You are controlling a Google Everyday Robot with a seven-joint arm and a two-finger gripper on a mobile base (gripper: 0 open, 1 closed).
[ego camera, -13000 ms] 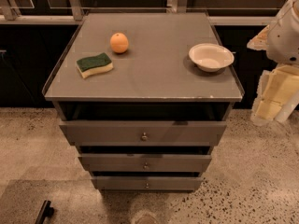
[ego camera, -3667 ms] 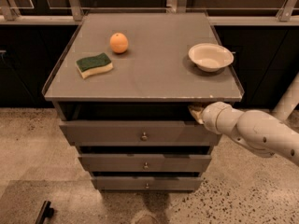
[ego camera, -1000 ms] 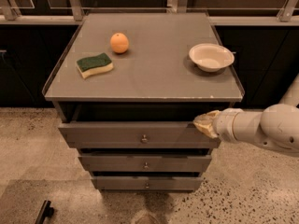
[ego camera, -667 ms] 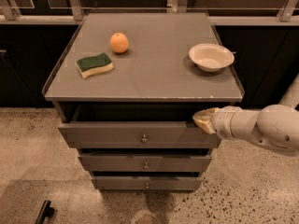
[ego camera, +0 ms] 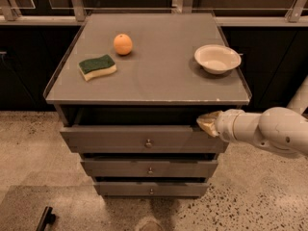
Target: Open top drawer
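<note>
The top drawer is the widest grey drawer front under the grey cabinet top, with one small round silver knob at its centre. It stands pulled out a little, with a dark gap above its top edge. My gripper is at the drawer's upper right corner, its tan tip resting at the top edge of the front. The white arm reaches in from the right.
Two narrower grey drawers sit below the top one. On the cabinet top lie an orange, a green and yellow sponge and a white bowl. Speckled floor lies in front; dark cabinets stand behind.
Over the last second the top drawer has stayed where it was and my gripper has moved slightly left and away from the camera. Thirteen seconds ago the arm was away at the right.
</note>
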